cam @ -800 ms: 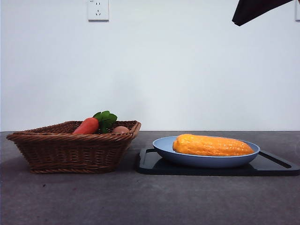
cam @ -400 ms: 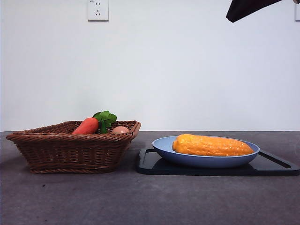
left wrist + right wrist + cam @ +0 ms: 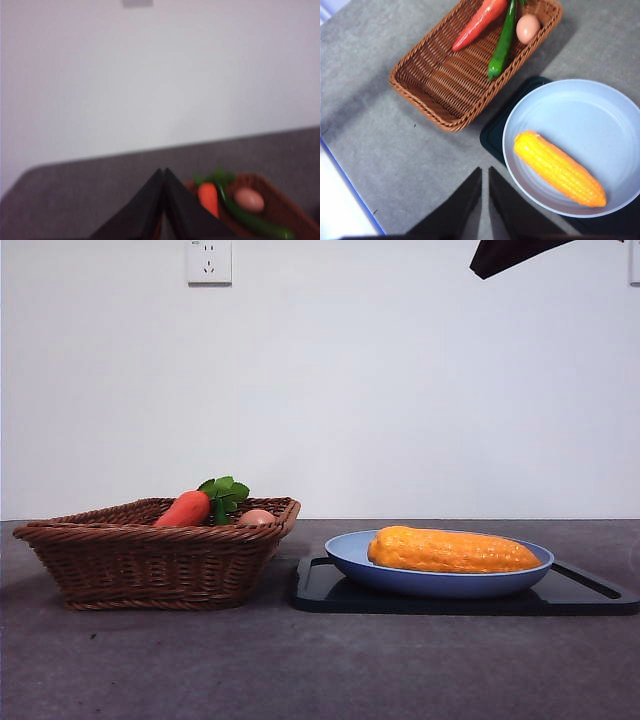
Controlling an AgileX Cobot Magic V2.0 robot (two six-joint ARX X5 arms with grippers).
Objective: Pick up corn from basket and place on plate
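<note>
Right wrist view, corn [image 3: 560, 169] on plate [image 3: 600, 115], right gripper [image 3: 485, 176] above

- Behind my desk [image 3: 150, 670] stands a plain white wall [image 3: 380, 390], bare and evenly lit, with no hard shadows on it.
- A white power socket [image 3: 209, 261] sits high on that wall, towards the left in the front view.
- The desk surface is dark grey and matte, with a faintly mottled texture.
- From my right wrist view, the desk's edge carries a thin blue strip [image 3: 350, 187], with a pale surface beyond it.
</note>
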